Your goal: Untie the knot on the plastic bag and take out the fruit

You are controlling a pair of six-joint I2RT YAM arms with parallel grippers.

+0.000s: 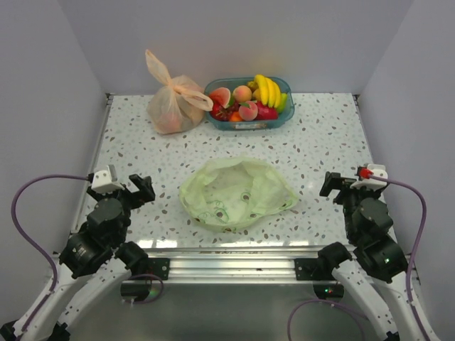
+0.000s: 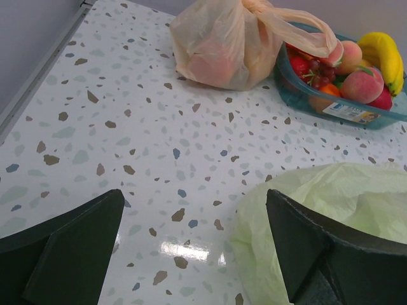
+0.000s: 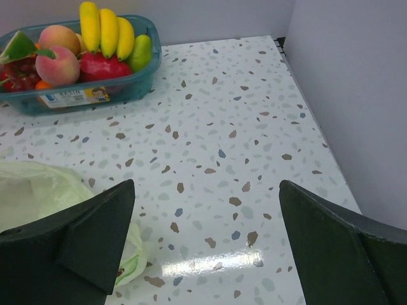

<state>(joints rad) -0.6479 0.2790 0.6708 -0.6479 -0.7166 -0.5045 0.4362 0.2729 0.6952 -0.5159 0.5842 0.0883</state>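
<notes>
Behind plastic bag point(image 1: 238, 193), basket label point(image 3: 73, 97), print illegible

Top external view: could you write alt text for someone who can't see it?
A pale green plastic bag lies flattened and open mid-table, between the open left gripper and right gripper. Beyond it stand a blue basket of fruit and a knotted orange bag.

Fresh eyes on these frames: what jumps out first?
The pale green bag lies flat and crumpled at the table's centre, looking empty. At the far edge a blue basket is heaped with bright fruit, and a knotted orange bag sits beside it on the left. The left gripper and right gripper stand open at the near corners, holding nothing.
</notes>
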